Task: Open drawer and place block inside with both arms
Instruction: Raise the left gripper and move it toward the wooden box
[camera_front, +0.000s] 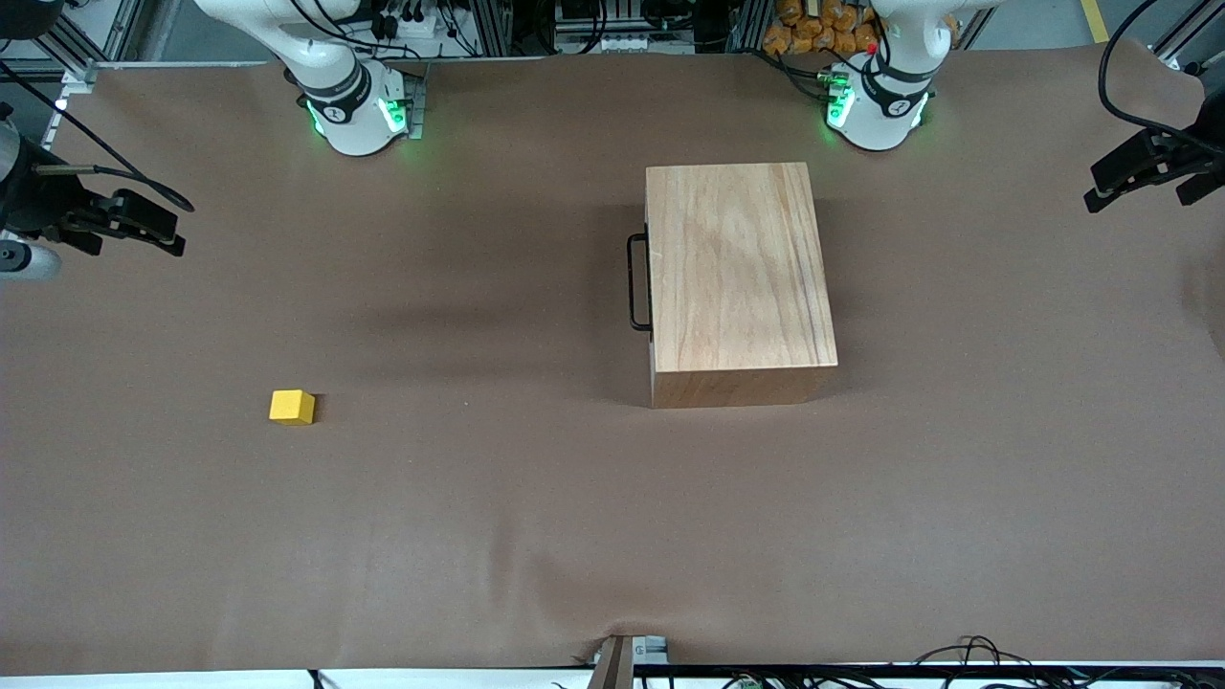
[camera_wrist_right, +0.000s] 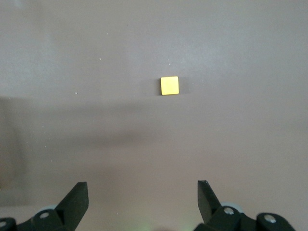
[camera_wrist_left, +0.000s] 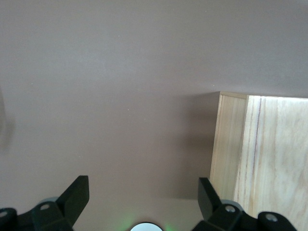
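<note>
Most of each arm is running out of my front view, so I am only seeing the two green-lit bases and the grippers poking in at the edges. I am reading the drawer (camera_front: 652, 283) as fully closed: only its black loop handle (camera_front: 637, 283) is sticking out from the wooden box (camera_front: 737, 277), on the side facing the right arm's end of the table (camera_front: 478, 536), and the front panel itself is hidden from me. The block (camera_front: 292, 407) is showing as a small bright yellow cube, lying alone on the table well apart from the box, toward the right arm's end and nearer to the front camera. The right gripper (camera_wrist_right: 142, 199) is hanging above the table with its jaws standing wide and gripping nothing. The left gripper (camera_wrist_left: 143, 197) is hanging high above the table, well away from the box, jaws likewise wide and empty.
</note>
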Tool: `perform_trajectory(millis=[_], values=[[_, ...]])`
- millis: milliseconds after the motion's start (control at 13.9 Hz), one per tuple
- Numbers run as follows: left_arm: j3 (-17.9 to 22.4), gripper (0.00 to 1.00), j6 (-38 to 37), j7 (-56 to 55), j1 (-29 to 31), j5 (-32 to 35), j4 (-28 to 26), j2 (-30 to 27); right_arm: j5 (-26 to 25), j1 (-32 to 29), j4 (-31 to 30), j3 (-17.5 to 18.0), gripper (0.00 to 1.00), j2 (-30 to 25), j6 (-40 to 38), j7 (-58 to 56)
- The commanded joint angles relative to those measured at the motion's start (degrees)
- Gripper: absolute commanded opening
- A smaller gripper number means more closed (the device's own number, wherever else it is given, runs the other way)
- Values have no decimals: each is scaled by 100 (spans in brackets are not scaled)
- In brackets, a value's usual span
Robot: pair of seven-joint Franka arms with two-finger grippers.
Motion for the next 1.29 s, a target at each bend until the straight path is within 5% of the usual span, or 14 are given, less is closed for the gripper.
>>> perform_trajectory(millis=[0, 502, 718, 1005, 1220], values=[[-38, 100, -153, -35, 7, -7, 94, -17, -89, -12, 15, 50, 100, 32, -68, -7], [-222, 100, -179, -44, -11, -76, 164, 211, -80, 23, -101, 76, 100, -83, -474, 19], [-660, 100, -188, -219, -125, -130, 225, 413, -80, 14, -144, 67, 100, -56, -254, 19], [-1706, 100, -188, -1797, -492, -139, 821, 1080, -80, 14, -171, 67, 100, -65, -210, 19], [-1753, 100, -180, -3073, -1518, -69, 1235, 1686, -80, -3, -249, 67, 100, -65, -201, 19]])
